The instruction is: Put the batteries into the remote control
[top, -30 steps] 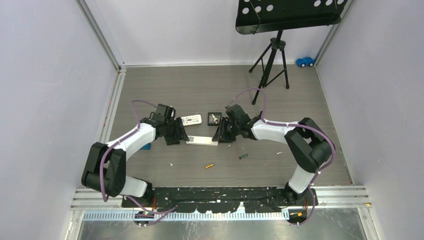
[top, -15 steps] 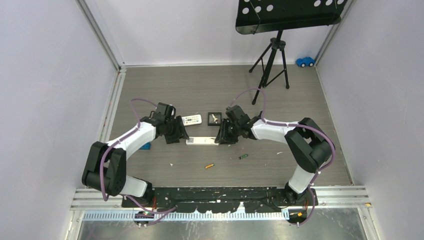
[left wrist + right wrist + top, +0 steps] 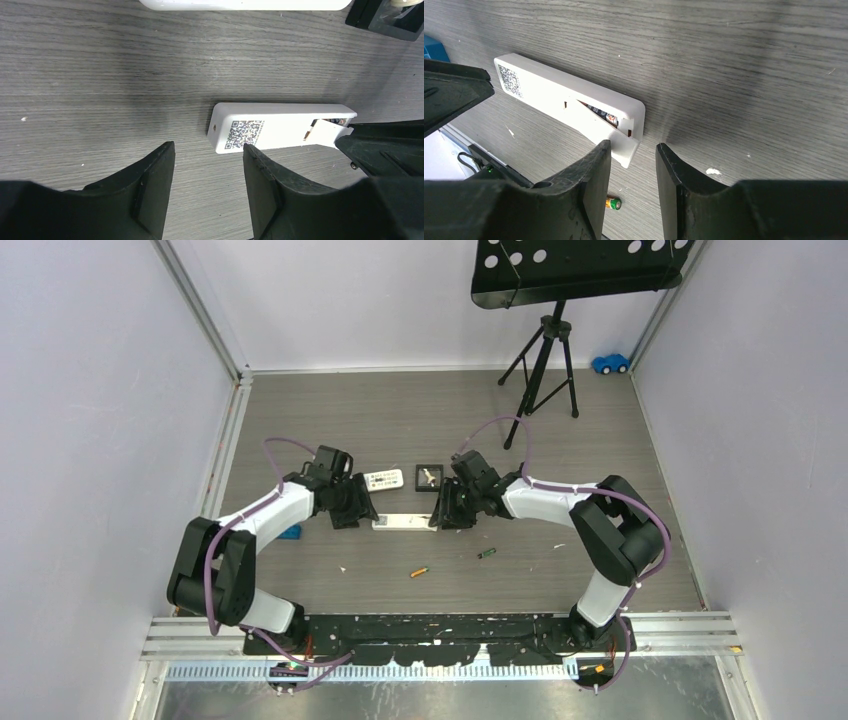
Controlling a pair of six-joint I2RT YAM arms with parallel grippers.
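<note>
So, at the far left the left gripper [image 3: 207,182] hovers low over the grey wood-grain worktop [image 3: 100,75]. Its jaws are spread with nothing between them, just short of the end of the long, slim, white rectangular remote control [image 3: 280,127]. That remote lies back up in the middle of the worktop between the two arms, with a square printed code showing. At its right end the white plastic battery cover [image 3: 621,142] sits askew and half off. One dark battery [image 3: 600,114] shows in the opened slot. The right gripper [image 3: 633,167] is at that corner with its jaws apart and the cover's corner at the mouth of the gap. I cannot tell whether a finger touches it.

Neither arm pins the remote, so a push on the cover would likely slide or spin the body away. Forced while skewed, the cover could jam or break its tabs. Shutting it at this point would probably leave cells outside.

By count there are:
- two remotes, the long one and a shorter white buttoned remote [image 3: 382,479]
- three batteries in sight: the one in the slot, plus a slim orange battery [image 3: 419,571] and a green-and-black battery [image 3: 486,553] loose nearer the arm bases
- one cover
- two grippers
</note>
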